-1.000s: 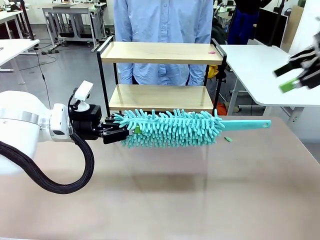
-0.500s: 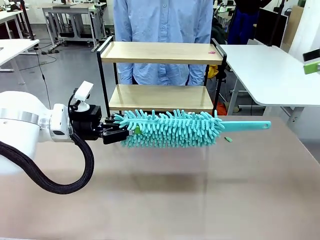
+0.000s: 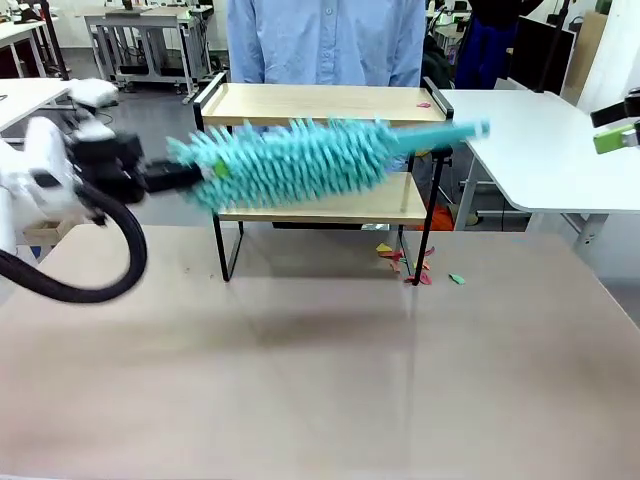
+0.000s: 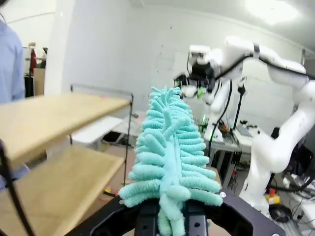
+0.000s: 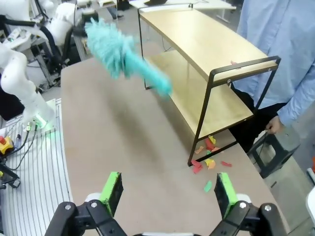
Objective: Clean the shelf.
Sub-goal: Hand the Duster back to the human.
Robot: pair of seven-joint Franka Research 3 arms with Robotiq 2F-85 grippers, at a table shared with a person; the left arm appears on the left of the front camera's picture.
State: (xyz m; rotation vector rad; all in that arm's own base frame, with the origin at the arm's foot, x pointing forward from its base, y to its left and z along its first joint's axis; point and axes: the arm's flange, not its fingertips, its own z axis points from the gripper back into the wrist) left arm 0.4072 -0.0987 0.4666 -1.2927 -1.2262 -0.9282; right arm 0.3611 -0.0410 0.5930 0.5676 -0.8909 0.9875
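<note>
Table carries the shelf at 12 o'clock. Duster, clamped in the left gripper, is held level in front of the shelf, likely for sweeping. Right gripper spread wide, empty. Paper scraps at shelf's foot.

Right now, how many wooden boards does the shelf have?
2. The upper board sits at the top of the black frame, level with the teal duster held by the left gripper. The lower board is below it, partly hidden behind the duster.
</note>
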